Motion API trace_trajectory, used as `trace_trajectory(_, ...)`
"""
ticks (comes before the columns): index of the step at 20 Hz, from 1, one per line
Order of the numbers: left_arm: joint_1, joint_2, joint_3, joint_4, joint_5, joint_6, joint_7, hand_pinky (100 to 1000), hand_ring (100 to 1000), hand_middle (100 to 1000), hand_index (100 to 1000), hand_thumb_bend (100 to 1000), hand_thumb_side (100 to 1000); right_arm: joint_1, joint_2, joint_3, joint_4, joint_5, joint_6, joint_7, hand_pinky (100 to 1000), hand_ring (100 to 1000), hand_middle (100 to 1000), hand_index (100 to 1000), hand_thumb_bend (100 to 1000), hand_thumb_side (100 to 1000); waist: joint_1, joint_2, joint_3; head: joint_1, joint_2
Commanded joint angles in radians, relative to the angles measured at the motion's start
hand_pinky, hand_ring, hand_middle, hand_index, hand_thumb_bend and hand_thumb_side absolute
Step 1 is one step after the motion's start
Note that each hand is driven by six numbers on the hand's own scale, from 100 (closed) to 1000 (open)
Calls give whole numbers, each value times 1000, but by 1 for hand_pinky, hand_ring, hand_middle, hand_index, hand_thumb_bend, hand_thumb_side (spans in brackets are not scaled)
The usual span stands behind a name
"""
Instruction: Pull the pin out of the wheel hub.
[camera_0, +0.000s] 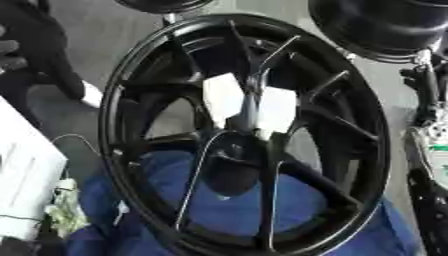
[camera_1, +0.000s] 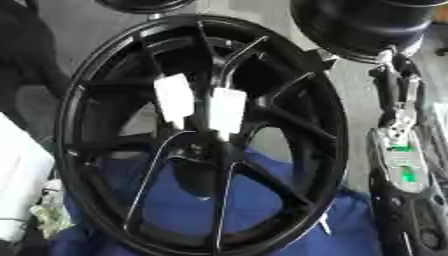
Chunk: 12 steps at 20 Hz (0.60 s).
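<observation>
A large black wheel hub (camera_0: 249, 135) with thin spokes fills the middle, and its lower half lies over a blue cloth (camera_0: 219, 205). Two white tags (camera_1: 175, 100) sit on the spokes just above the dark centre bore (camera_0: 232, 160). I cannot make out a pin on the hub. My right arm runs up the right edge, silver and black. Its dark right hand (camera_1: 389, 82) is just outside the rim's right side, apart from the spokes. A small silver piece (camera_1: 382, 57) shows at the hand's upper end; what it is I cannot tell.
Another black wheel (camera_0: 385, 25) stands at the back right and a third dark rim (camera_0: 162, 4) at the top edge. White sheets (camera_0: 22, 180) and a crumpled rag (camera_0: 63, 210) lie at the left. A dark shape (camera_0: 31, 45) fills the upper left corner.
</observation>
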Motion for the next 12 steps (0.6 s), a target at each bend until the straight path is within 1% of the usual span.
trace_trajectory(1, -14, 14, 1, -19, 2, -2, 0, 649, 688, 675, 710, 117, 813, -9, -22, -4, -17, 5, -3, -1, 778, 671, 696, 776, 100, 634, 7, -26, 0, 4, -7)
trace_trajectory(6, -13, 17, 1, -22, 3, -3, 2, 650, 689, 677, 711, 117, 813, -23, -22, -2, -19, 1, 3, 10, 783, 687, 712, 790, 100, 641, 4, -25, 1, 13, -8)
trace_trajectory(8, -9, 18, 2, -23, 3, -3, 2, 650, 690, 677, 711, 117, 814, -30, -26, 1, -18, -4, 9, 19, 786, 696, 721, 800, 100, 645, 3, -27, 1, 18, -4)
trace_trajectory(12, 3, 23, 2, -19, 1, 0, 4, 650, 690, 679, 714, 118, 816, -58, -70, 17, -11, -20, 29, 39, 790, 706, 733, 811, 100, 636, -3, -36, -4, 25, 4)
